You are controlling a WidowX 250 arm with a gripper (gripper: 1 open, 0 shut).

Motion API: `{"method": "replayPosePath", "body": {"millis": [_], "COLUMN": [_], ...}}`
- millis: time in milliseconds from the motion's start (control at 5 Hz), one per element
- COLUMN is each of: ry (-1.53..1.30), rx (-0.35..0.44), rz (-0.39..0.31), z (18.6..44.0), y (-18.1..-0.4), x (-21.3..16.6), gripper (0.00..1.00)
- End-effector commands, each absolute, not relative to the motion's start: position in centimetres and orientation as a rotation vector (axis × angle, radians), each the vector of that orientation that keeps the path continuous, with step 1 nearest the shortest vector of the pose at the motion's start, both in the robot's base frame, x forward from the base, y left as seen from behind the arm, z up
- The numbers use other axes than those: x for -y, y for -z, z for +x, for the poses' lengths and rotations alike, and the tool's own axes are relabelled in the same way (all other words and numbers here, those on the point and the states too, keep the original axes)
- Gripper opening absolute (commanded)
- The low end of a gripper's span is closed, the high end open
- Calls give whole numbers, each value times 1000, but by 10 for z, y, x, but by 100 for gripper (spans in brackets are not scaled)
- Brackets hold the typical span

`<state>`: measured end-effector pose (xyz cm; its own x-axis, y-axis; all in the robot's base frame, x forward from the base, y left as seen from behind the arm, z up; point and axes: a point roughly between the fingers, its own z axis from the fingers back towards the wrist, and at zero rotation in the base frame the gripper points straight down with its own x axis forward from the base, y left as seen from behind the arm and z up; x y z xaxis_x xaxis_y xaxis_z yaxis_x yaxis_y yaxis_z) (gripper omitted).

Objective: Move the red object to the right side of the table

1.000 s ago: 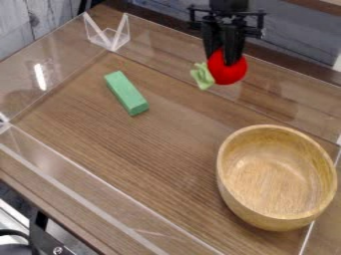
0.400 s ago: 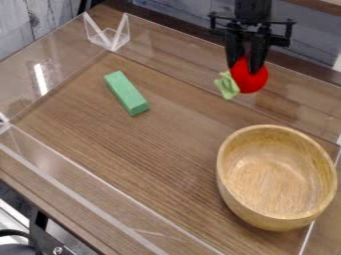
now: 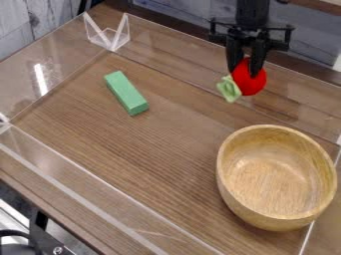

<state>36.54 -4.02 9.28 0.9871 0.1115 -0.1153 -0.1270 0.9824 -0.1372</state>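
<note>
The roundish, bright red toy fruit (image 3: 249, 79) with a leafy green tuft is pinched in the jaws (image 3: 245, 62) at one o'clock on the counter (image 3: 147, 149), farther right than a second ago.

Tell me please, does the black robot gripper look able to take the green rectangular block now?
Probably not: the black robot gripper is closed around the red toy fruit, so it must release that first.

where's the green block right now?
Camera view: the green block is on the image's left side, on the wooden tabletop, below the small clear rack-like piece and well left of the bowl.
</note>
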Motion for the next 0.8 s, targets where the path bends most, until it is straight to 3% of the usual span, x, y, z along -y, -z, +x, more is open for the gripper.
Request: {"method": "replayPosePath", "body": {"millis": [0,400,600], "ry": [-153,-152,-156], "rx": [-19,22,34], "rz": [-134,-102,-85], "z": [375,371,371], "y": [-110,-103,-105], "x": [46,63,51], "gripper": [0,0,0]}}
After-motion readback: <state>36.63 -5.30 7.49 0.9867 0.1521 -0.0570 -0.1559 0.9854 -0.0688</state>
